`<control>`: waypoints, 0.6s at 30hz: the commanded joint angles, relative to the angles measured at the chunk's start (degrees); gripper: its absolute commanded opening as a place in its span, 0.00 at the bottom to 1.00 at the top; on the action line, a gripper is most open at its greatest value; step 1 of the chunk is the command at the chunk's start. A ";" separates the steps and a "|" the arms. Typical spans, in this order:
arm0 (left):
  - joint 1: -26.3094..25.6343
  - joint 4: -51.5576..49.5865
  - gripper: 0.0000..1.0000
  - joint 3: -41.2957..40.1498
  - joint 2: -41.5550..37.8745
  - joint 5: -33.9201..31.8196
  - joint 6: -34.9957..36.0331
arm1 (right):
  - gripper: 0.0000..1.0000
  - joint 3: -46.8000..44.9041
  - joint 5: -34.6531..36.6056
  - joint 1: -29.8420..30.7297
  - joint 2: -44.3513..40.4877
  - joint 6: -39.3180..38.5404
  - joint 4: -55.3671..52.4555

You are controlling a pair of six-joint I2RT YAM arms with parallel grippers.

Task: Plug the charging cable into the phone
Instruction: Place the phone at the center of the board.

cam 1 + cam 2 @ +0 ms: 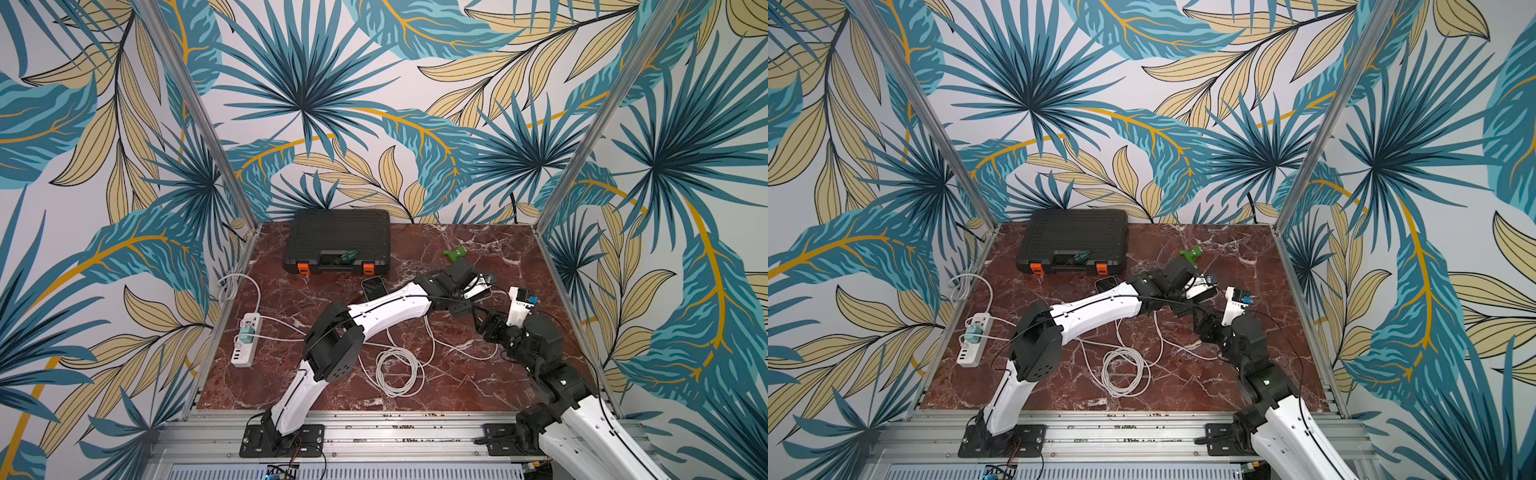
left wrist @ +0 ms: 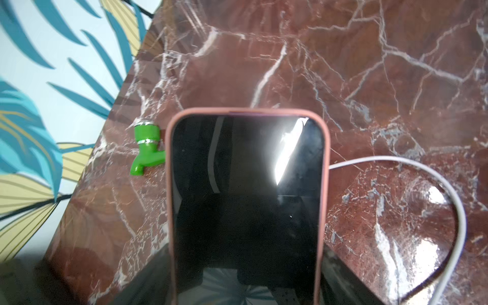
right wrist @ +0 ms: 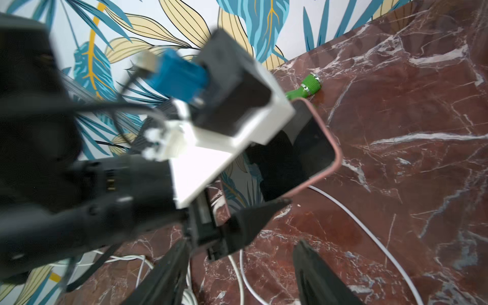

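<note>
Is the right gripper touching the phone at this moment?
Apart. In the right wrist view the right gripper stands open, and bare table shows between it and the phone.

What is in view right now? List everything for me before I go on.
table: one, red-brown marble, under everything
toolbox: one, black with orange latches, back of table
small teal object: one, on the toolbox handle
toy tap: one, green, back right of table
power strip: one, white, left edge of table
charger: one, teal, plugged into the power strip
cable: white, count unclear, coiled mid-table
dark phone: one, flat before the toolbox, partly behind the left arm
pink-cased phone: one, screen dark, held off the table
left tool: closed on the pink-cased phone
right tool: open, empty, near that phone
</note>
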 commanded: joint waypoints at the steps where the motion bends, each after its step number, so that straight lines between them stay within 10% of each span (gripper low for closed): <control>1: -0.68 -7.22 0.57 2.65 1.72 4.79 9.56 | 0.67 -0.91 -5.28 0.19 -4.20 1.48 -5.76; 18: -2.72 -14.64 0.76 9.30 10.81 10.49 13.68 | 0.69 -0.94 -11.96 0.26 -17.45 -2.23 -7.43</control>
